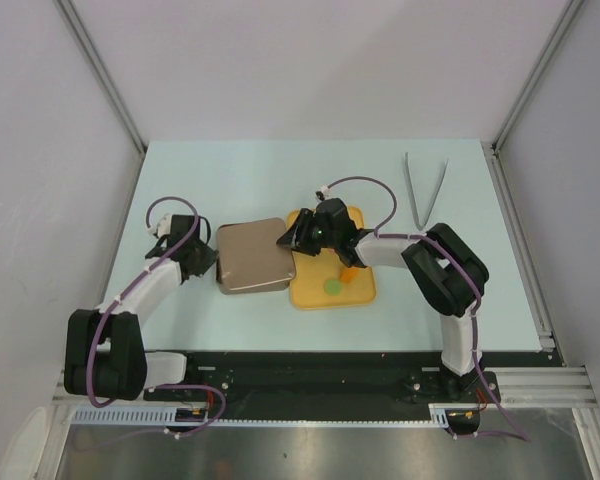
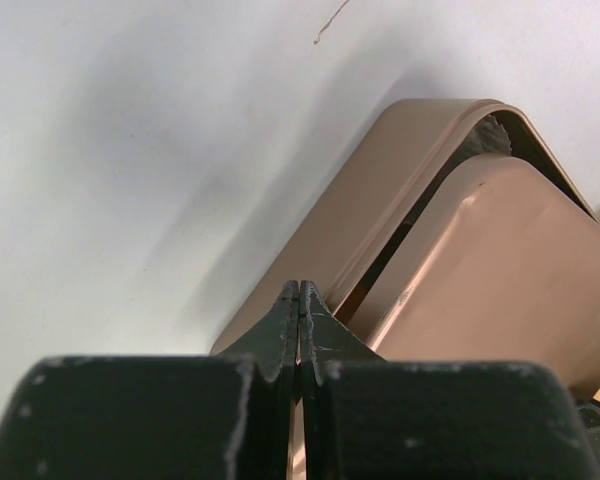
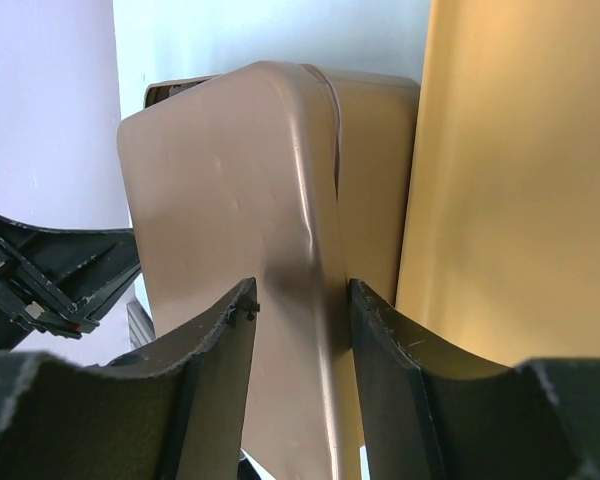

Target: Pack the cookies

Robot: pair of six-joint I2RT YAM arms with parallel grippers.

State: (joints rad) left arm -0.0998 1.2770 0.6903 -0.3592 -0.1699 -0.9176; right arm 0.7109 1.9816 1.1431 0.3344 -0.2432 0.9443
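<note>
Two cookies show in the top view, a green one (image 1: 332, 286) and an orange one (image 1: 348, 272), both lying on the yellow tray (image 1: 365, 292). Left of the tray sits a brown tin (image 1: 250, 256). Its lid (image 3: 230, 180) lies slightly askew on the base (image 2: 380, 190), leaving a dark gap at one corner. My right gripper (image 3: 300, 295) is open over the lid's right edge, one finger above the top and the other beside the rim. My left gripper (image 2: 298, 290) is shut, empty, with its tip against the tin's left side.
A pair of metal tongs (image 1: 425, 190) lies at the back right of the pale table. The yellow tray (image 3: 520, 180) butts against the tin's right side. My left arm (image 3: 60, 270) shows beyond the tin in the right wrist view.
</note>
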